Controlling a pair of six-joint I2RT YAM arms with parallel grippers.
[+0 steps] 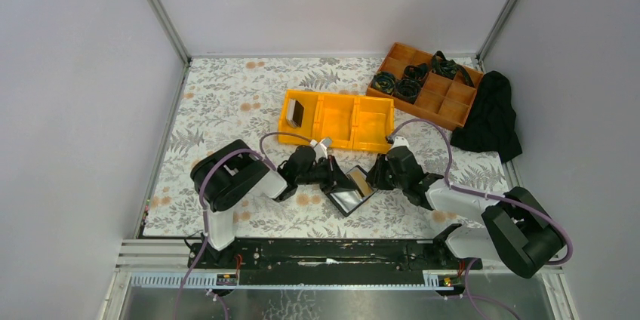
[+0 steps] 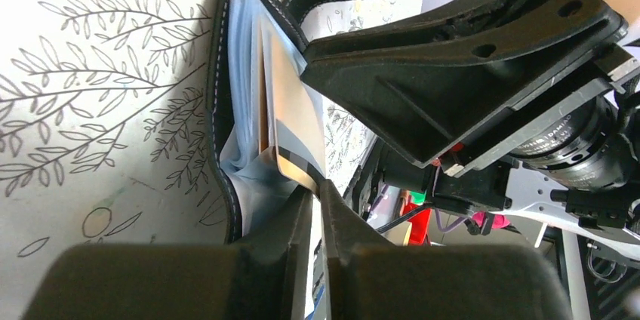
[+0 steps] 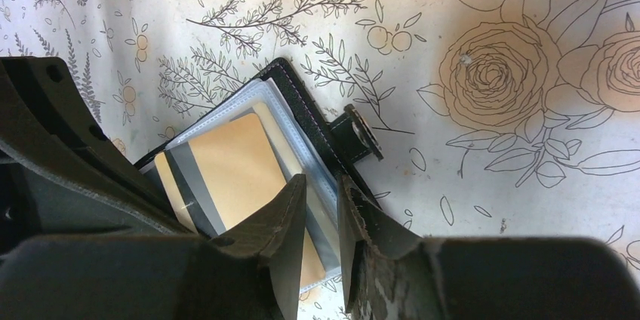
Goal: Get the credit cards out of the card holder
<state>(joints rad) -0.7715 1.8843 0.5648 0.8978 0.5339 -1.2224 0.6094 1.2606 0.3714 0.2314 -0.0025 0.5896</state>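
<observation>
Card (image 2: 290,109) ran lengthwise straight ahead of left end effector (image 2: 318,192), near end at its almost-closed tips; grip unclear. Right end effector (image 3: 321,184) clamped holder (image 3: 249,101).

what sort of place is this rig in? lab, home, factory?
Probably a lab test cell, not a home: grey walls on aluminium posts box in the table; left arm and right arm are bolted to a rail; a yellow bin sits staged.

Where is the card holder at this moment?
Top view: the card holder lies open on the table, centre-front, between both pairs of jaws, just nearer than the yellow bin.
</observation>
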